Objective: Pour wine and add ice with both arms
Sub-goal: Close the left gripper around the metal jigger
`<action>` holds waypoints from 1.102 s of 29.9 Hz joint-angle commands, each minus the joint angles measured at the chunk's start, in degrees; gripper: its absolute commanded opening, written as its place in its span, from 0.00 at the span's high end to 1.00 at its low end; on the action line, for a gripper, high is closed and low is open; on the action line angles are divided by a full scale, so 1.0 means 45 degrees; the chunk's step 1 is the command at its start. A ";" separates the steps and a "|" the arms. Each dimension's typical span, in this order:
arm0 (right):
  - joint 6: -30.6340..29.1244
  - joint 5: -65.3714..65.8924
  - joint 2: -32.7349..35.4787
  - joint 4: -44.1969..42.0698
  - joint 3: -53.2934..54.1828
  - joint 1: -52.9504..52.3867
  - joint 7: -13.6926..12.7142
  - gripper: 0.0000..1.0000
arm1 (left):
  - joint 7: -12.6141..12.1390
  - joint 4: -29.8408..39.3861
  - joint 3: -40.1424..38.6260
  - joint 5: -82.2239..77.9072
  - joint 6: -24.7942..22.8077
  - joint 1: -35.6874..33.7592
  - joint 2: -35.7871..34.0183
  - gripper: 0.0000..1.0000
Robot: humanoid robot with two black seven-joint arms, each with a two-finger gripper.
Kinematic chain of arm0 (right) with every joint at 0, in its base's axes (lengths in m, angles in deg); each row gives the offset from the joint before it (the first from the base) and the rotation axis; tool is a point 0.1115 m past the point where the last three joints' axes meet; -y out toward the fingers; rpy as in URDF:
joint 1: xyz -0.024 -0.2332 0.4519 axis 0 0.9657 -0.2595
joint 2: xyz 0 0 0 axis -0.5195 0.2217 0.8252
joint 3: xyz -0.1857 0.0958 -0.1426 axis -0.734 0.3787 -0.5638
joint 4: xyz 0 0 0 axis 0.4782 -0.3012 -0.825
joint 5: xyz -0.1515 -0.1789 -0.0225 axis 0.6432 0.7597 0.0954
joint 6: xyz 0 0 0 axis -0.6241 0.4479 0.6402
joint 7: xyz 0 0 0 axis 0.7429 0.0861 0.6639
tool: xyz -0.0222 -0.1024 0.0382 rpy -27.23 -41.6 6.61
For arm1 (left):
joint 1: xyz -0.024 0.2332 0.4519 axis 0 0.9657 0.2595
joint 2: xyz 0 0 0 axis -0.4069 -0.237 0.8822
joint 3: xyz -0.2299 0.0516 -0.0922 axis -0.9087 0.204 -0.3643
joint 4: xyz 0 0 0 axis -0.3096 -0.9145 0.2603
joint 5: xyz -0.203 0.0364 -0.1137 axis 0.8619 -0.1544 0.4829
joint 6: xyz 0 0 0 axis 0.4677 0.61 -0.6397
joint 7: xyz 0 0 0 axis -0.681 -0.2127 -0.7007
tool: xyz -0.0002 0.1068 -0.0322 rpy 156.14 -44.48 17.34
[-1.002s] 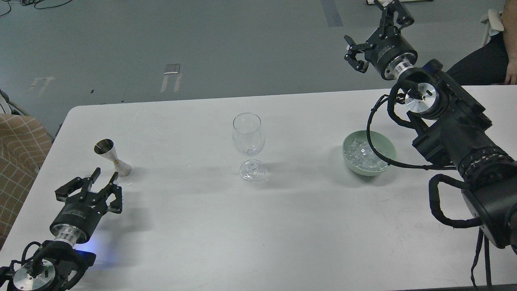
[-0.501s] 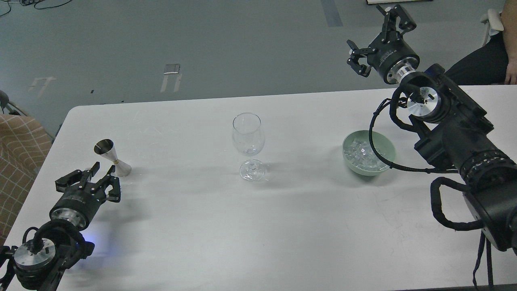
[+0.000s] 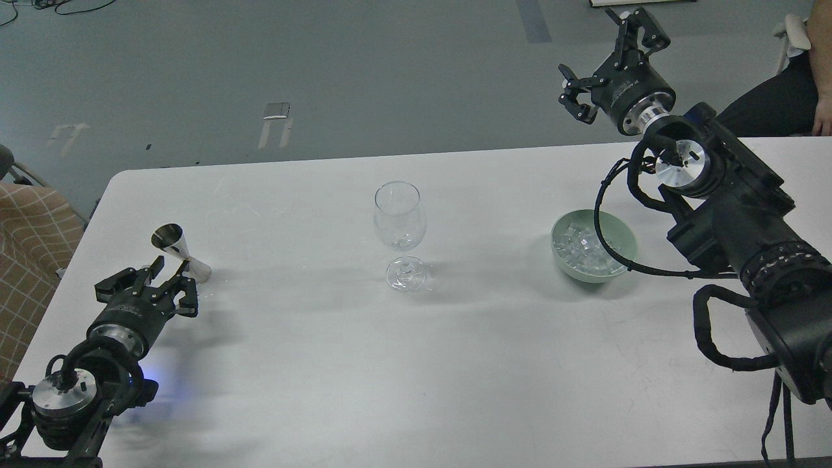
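A clear stemmed glass (image 3: 400, 233) stands upright at the middle of the white table (image 3: 416, 364). A steel jigger (image 3: 178, 251) stands at the left; any wine in it cannot be seen. A green bowl (image 3: 624, 244) at the right holds several clear ice cubes (image 3: 580, 248). My left gripper (image 3: 156, 281) is open, low over the table, just in front of the jigger, not holding it. My right gripper (image 3: 608, 49) is open and empty, raised beyond the table's far edge, above and behind the bowl.
A black cable (image 3: 601, 227) from my right arm loops over the bowl's right side. A checked cloth (image 3: 29, 260) lies off the table's left edge. A seated person (image 3: 790, 91) is at the far right corner.
My left gripper has moved forward and slightly right, closing in on the jigger's base. My right gripper sank a little and then held still.
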 commanded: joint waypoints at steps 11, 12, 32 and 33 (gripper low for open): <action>0.0000 -0.0001 -0.0001 -0.0001 -0.0010 0.0018 0.0000 0.00 | -0.0244 -0.0971 0.0073 -0.0022 -0.0082 -0.0558 0.0029 0.59; 0.0000 -0.0001 0.0019 -0.0020 -0.0010 0.0018 0.0000 0.00 | -0.0244 -0.0990 0.0073 -0.0022 -0.0044 -0.0577 0.0029 0.58; 0.0000 -0.0001 0.0214 -0.0021 -0.0010 0.0018 0.0000 0.00 | -0.0283 -0.0971 0.0170 -0.0119 -0.0082 -0.0753 0.0400 0.58; 0.0000 -0.0001 0.0214 -0.0021 0.0010 0.0018 0.0000 0.00 | -0.0283 -0.0971 0.0170 -0.0119 -0.0082 -0.0773 0.0439 0.58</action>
